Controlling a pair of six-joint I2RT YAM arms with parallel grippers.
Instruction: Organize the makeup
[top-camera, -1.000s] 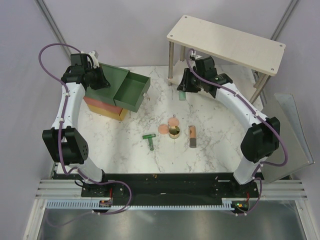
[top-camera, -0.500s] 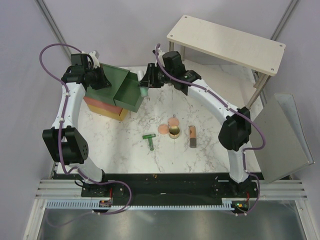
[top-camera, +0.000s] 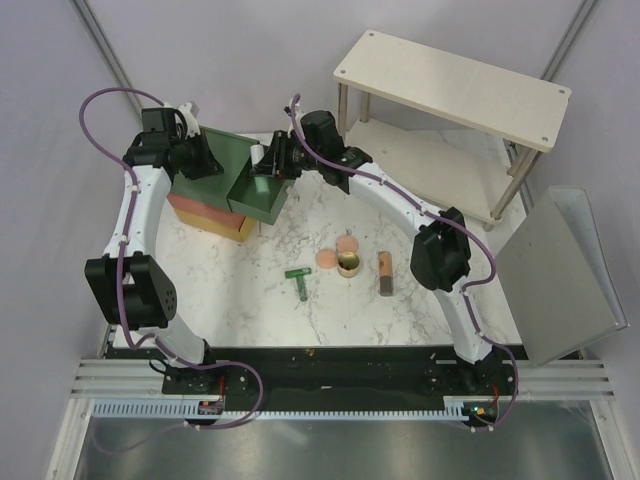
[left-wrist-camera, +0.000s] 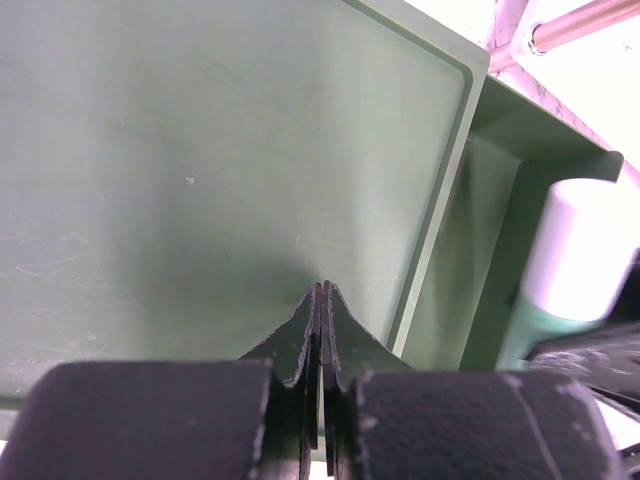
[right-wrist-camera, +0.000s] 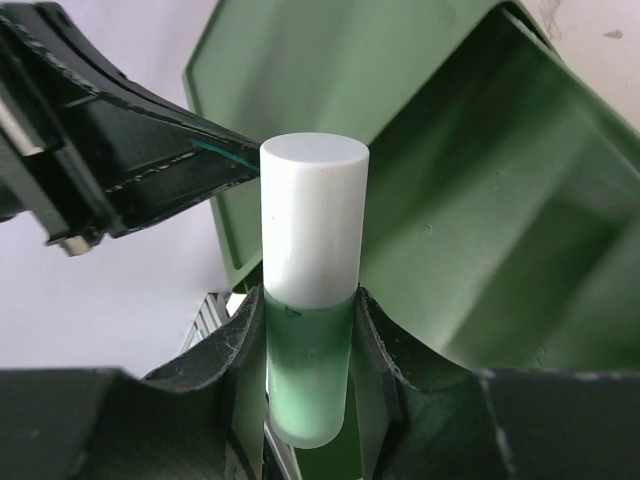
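My right gripper (right-wrist-camera: 310, 345) is shut on the mint-green case (right-wrist-camera: 312, 300), which has a white cap, and holds it upright over the open green drawer (right-wrist-camera: 490, 250). In the top view the right gripper (top-camera: 264, 163) is above that drawer (top-camera: 262, 192). My left gripper (left-wrist-camera: 322, 292) is shut and empty, resting on the green lid of the drawer box (top-camera: 222, 152); the case (left-wrist-camera: 575, 260) shows at its right. On the table lie two pink discs (top-camera: 347, 243), the gold pot (top-camera: 349, 265), the orange-brown tube (top-camera: 385, 272) and the dark green T-shaped tool (top-camera: 299, 281).
The drawer box has orange and yellow layers (top-camera: 205, 215) under the green one. A two-level wooden shelf (top-camera: 450, 75) stands at the back right. A grey metal plate (top-camera: 565, 270) leans off the right table edge.
My right arm has swung left from under the shelf to above the open green drawer, carrying the mint-green case. The left arm has not moved.
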